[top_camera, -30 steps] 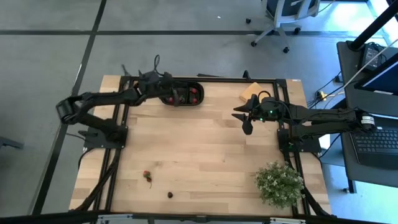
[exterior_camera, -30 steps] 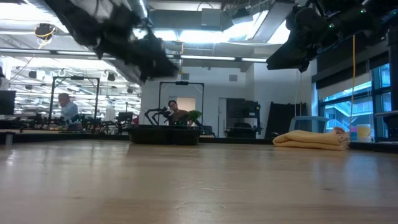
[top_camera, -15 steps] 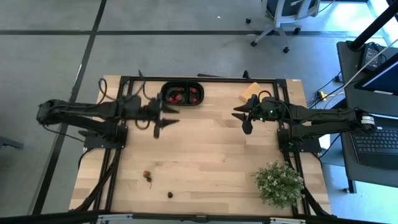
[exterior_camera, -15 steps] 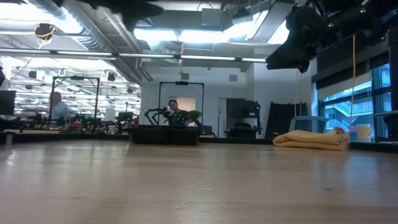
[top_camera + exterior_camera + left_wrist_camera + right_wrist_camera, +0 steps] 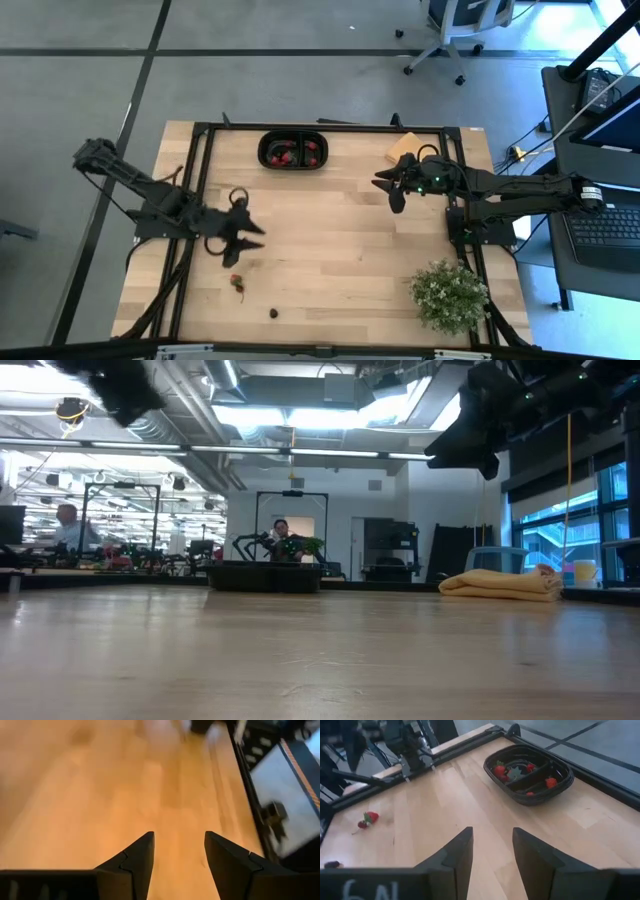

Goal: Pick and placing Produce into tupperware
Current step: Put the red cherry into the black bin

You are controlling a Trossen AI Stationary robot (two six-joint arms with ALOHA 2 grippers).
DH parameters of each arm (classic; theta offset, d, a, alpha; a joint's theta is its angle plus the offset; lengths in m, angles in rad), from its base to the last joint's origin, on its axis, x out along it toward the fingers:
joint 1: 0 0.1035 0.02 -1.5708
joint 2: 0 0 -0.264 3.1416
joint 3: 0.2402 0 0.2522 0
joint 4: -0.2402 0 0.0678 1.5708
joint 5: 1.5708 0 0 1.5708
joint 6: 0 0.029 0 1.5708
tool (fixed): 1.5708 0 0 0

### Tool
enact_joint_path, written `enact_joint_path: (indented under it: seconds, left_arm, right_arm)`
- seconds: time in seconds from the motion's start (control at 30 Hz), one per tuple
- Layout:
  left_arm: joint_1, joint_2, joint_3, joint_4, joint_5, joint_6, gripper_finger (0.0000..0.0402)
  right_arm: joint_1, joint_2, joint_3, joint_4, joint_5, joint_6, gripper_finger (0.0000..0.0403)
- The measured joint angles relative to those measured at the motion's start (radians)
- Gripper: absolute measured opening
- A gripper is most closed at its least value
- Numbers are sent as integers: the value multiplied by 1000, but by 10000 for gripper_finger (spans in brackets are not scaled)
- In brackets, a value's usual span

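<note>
Tabletop: tupperware (image 5: 293, 152) lengthwise along far edge.

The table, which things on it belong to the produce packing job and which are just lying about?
Job: black tupperware holding red fruits; loose strawberry; dark berry; open left gripper.
Lying about: potted plant; tan pad.

You have a pale, smooth wood table (image 5: 330, 230), a glossy black plastic tupperware (image 5: 532, 777) and matt dark gripper fingers (image 5: 457, 855).
</note>
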Motion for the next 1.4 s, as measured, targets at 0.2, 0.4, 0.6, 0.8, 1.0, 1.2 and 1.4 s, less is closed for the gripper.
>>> enact_joint_path:
  seconds: [0.2, 0.4, 0.6, 0.8, 1.0, 1.2, 1.4]
  left_arm:
    - [-140, 103, 0, -42, 47, -198, 167]
    - [-239, 282, 35, -97, 127, -280, 167]
    - [-334, 484, 173, -276, 196, -254, 167]
    - [-364, 606, 224, -275, 355, -310, 167]
    - [-360, 632, 225, -208, 391, -335, 167]
    - [-337, 632, 225, -194, 387, -332, 167]
    - [-302, 632, 225, -189, 376, -218, 167]
  right_arm:
    - [0, 0, 0, 5, 0, 27, 141]
    - [0, 0, 0, 4, 0, 25, 141]
    - [0, 0, 0, 3, 0, 24, 141]
    - [0, 0, 0, 0, 0, 21, 141]
    - [0, 0, 0, -9, -1, 17, 141]
    - [0, 0, 0, -9, -1, 17, 141]
    - [0, 0, 0, -17, -1, 17, 141]
